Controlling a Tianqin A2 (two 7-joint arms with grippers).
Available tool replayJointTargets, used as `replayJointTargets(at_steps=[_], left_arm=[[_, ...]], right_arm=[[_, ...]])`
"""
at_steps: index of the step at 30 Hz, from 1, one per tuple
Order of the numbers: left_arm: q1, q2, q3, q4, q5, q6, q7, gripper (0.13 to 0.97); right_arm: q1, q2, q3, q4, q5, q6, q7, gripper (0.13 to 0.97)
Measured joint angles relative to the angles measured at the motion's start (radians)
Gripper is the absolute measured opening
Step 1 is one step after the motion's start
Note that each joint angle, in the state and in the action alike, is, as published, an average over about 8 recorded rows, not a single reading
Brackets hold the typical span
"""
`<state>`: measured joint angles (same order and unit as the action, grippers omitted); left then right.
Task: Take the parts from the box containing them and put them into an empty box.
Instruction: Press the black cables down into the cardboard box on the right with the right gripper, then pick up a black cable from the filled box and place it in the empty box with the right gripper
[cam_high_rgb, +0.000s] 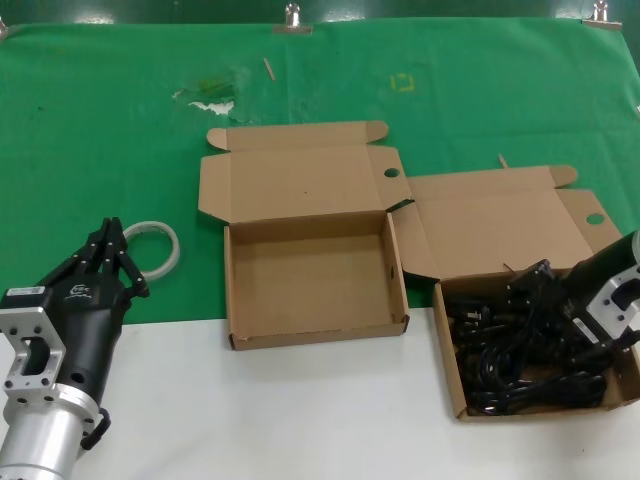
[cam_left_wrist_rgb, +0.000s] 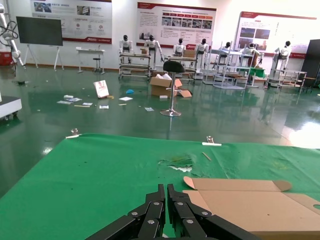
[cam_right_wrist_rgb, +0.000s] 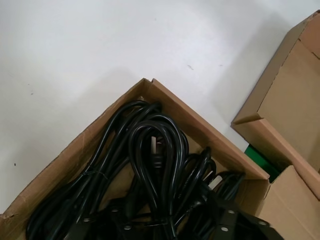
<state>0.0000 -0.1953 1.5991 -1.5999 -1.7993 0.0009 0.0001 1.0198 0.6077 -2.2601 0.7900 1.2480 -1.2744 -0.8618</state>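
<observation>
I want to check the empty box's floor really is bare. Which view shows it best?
The head view: the empty box lies open with its whole bare floor visible. The left wrist view catches only its raised lid, and the right wrist view only a corner with part of the floor, so neither shows the whole floor.

- A large robotics lab or exhibition hall, seen beyond the left gripper's fingers (cam_left_wrist_rgb: 165, 210).
- Far past the fingertips, a row of white humanoid robots (cam_left_wrist_rgb: 150, 47) stands at workbenches.
- Printed display boards (cam_left_wrist_rgb: 175, 22) line the back wall; a dark screen on a stand (cam_left_wrist_rgb: 39, 31) is off to one side.
- The glossy green floor (cam_left_wrist_rgb: 125, 120) carries scattered papers, cardboard cartons (cam_left_wrist_rgb: 162, 85) and a black stool (cam_left_wrist_rgb: 172, 87).
- Directly ahead of the fingers, a clipped-down green cloth (cam_left_wrist_rgb: 90, 175) covers the worktable.
</observation>
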Motion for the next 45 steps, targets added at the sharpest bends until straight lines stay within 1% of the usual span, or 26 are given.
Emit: replayJointTargets(at_steps=[3, 11, 12, 20, 29, 34, 38, 45], left_arm=[[0.000, 0.000, 0.000, 0.000, 0.000, 0.000, 0.000, 0.156], [0.000, 0.000, 0.000, 0.000, 0.000, 0.000, 0.000, 0.156], [0.000, 0.000, 0.000, 0.000, 0.000, 0.000, 0.000, 0.156], [0.000, 0.000, 0.000, 0.000, 0.000, 0.000, 0.000, 0.156], [0.000, 0.000, 0.000, 0.000, 0.000, 0.000, 0.000, 0.156], [0.000, 0.000, 0.000, 0.000, 0.000, 0.000, 0.000, 0.156], [0.000, 0.000, 0.000, 0.000, 0.000, 0.000, 0.000, 0.156], [0.000, 0.000, 0.000, 0.000, 0.000, 0.000, 0.000, 0.156]], right_arm=[[-0.001, 0.002, 0.000, 0.008, 0.000, -0.001, 0.005, 0.604], [-0.011, 0.011, 0.000, 0.032, -0.001, -0.004, 0.016, 0.391], [-0.012, 0.012, 0.000, 0.034, -0.002, -0.005, 0.017, 0.391], [-0.019, 0.020, -0.001, 0.041, -0.004, -0.007, 0.023, 0.245], [-0.013, 0.025, -0.001, 0.045, -0.007, -0.013, 0.035, 0.218], [-0.004, 0.031, -0.001, 0.067, -0.014, -0.025, 0.063, 0.216], [0.001, 0.038, 0.002, 0.102, -0.015, -0.042, 0.121, 0.214], [0.013, 0.037, 0.018, 0.157, 0.002, -0.087, 0.272, 0.214]])
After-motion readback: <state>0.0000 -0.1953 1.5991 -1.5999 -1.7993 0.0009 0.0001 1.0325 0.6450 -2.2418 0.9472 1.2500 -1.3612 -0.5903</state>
